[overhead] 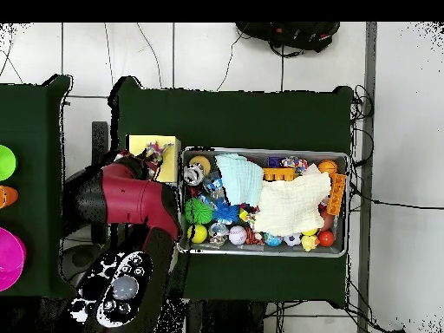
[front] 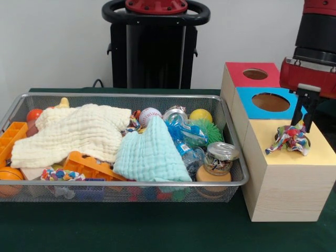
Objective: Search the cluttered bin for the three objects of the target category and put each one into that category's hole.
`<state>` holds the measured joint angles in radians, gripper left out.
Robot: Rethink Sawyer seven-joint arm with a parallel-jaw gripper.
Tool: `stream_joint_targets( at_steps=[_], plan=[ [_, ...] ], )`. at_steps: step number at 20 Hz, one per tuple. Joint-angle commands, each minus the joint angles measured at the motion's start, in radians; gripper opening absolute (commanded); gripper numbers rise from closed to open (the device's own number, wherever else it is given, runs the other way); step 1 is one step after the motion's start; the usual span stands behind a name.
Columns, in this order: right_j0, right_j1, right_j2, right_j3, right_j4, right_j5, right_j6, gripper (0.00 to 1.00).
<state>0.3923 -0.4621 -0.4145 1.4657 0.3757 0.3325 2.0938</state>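
I count one wire bin [front: 231, 181], one wooden box [front: 286, 184] with three coloured tops, red [front: 236, 76], blue [front: 247, 102] and yellow [front: 320, 149], and three holes showing, one in each top, the yellow one mostly covered. In the bin I see two cloths, a cream one [front: 73, 134] and a mint one [front: 149, 155], one baseball [front: 149, 116], one yellow ball [front: 200, 115], one green spiky ball [front: 207, 130], one jar [front: 218, 163], two orange plastic pieces [front: 89, 167], and two orange balls, one at each end of the bin's left side [front: 9, 178].

One knotted rope toy [front: 290, 140] lies on the yellow top, right under the gripper [front: 303, 123]. The fingers hang just above it and touching its upper knot; I cannot tell whether they are spread or pinching.

Everything stands on a dark green table [front: 131, 231] before a pale wall. From overhead I get a tiled floor [overhead: 217, 56] with cables, a second green table at the left carrying green [overhead: 5, 162] and magenta [overhead: 9, 258] discs, and the arm [overhead: 130, 204] covering most of the box, so only the yellow top is visible there. The front view alone shows the red and blue tops.
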Motion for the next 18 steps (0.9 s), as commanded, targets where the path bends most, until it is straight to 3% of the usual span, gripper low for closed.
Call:
stream_joint_targets(
  at_steps=[1, 18],
  plan=[
    [0.002, 0.033, 0.035, 0.088, 0.039, -0.038, 0.256, 0.00],
    [-0.011, 0.032, 0.049, 0.106, 0.037, -0.079, 0.239, 0.00]
  ],
)
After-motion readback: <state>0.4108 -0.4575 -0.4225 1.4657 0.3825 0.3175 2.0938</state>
